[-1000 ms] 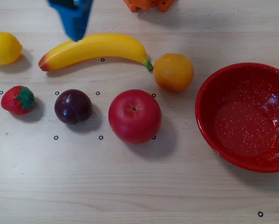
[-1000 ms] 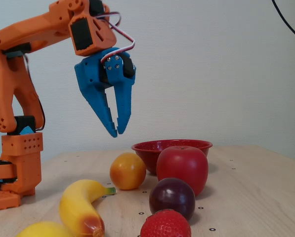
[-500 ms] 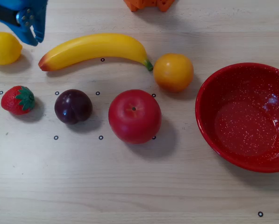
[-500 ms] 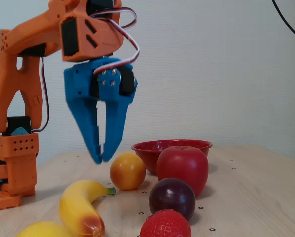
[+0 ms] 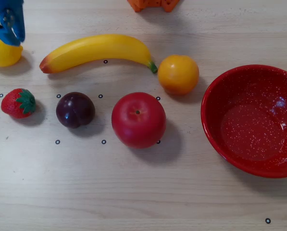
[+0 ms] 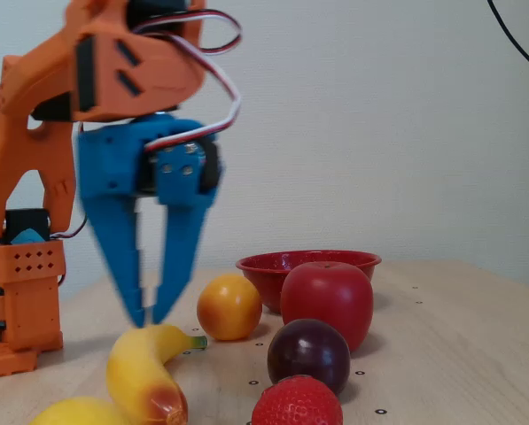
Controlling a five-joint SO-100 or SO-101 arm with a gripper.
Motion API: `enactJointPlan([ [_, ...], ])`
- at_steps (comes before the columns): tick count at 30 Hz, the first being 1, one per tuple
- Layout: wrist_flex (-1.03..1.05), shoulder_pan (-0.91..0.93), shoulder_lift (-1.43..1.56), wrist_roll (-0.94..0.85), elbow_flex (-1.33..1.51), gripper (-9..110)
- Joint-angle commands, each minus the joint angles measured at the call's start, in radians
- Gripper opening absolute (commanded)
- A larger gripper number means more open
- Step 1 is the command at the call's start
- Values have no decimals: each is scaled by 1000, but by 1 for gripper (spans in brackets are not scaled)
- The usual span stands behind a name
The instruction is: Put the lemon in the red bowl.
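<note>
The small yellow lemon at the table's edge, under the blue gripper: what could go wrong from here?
1. The small glossy yellow lemon lies at the overhead view's left edge, half hidden under the blue two-finger gripper, so a grasp may slip.
2. The long yellow banana lies close beside it; the fingers could knock it.
3. The large speckled red bowl is at the far right, past the round orange fruit and red apple; a low carry could hit them.
</note>
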Motion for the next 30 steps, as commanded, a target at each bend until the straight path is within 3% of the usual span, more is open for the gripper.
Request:
enactJointPlan([
  [1, 23, -43, 29, 101, -121, 0],
  [20, 115, -225, -44, 488, -282, 3],
  [30, 115, -276, -91, 597, -313, 15],
])
